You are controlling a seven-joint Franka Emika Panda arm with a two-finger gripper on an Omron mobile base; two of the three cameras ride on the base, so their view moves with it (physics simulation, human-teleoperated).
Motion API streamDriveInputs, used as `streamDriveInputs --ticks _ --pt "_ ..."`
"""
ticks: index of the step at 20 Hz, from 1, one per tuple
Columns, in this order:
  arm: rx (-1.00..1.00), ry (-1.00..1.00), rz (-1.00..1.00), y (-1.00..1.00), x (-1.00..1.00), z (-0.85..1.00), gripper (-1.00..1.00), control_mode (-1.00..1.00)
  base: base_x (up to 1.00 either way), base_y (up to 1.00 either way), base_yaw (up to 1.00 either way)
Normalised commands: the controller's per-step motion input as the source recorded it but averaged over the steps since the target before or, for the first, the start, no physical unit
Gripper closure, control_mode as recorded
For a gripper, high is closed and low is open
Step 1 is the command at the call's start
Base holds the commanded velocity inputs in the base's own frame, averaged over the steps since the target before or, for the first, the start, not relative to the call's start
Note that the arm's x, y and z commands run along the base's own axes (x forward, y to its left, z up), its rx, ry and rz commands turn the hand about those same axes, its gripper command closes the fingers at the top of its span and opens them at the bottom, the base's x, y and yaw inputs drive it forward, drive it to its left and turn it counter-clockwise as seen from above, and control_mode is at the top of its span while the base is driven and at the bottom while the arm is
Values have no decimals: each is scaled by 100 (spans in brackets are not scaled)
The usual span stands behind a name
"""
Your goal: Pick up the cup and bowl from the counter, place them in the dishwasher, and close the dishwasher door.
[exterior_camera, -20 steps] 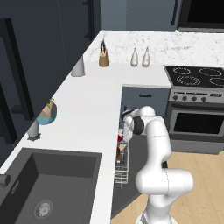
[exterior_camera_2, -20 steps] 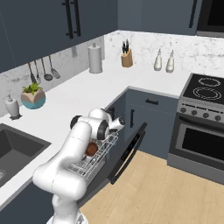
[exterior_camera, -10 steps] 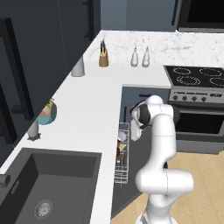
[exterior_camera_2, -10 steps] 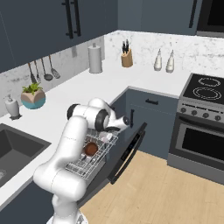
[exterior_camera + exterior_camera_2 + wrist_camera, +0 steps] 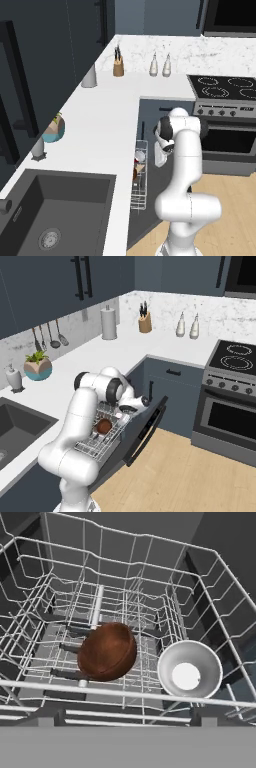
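Note:
The dishwasher door (image 5: 131, 438) hangs open under the counter (image 5: 100, 130), with the white wire rack (image 5: 125, 602) pulled out over it. In the rack, the dark reddish-brown bowl (image 5: 107, 651) lies tilted on its side. The cup (image 5: 189, 669) stands just beside it, showing its white inside from above. Both also show in the left base view as the bowl (image 5: 135, 173) and the cup (image 5: 139, 157). My gripper (image 5: 137, 405) hovers over the rack's outer end, open and holding nothing; it hangs next to the rack (image 5: 141, 185) as the gripper (image 5: 162, 150).
A dark sink (image 5: 55, 210) is set in the near counter. The steel oven (image 5: 230, 421) with its black stovetop (image 5: 225, 92) stands right of the dishwasher. A knife block (image 5: 118, 67), grey canister (image 5: 89, 76), two bottles (image 5: 160, 65) and teal planter (image 5: 54, 129) sit on the counter. Wooden floor (image 5: 190, 471) lies open.
The cup still stands free in the rack. The hand has drawn back up from the rack, and the arm has swung toward the oven.

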Motion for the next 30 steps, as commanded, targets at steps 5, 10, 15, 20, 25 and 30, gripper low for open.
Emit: streamDriveInputs --ticks 5,10,15,20,25,30 --pt "-3 9 0 58 0 -38 -100 -100 0 0 0" --pt "1 7 0 98 3 -5 -100 -100 0 0 0" --pt "9 2 0 100 12 1 -100 -100 0 0 0" --pt "18 -1 0 -56 -49 56 -100 -100 0 0 0" --pt "24 0 0 -100 -65 99 -100 -100 0 0 0" --pt "22 0 0 -89 -64 100 -100 -100 0 0 0"
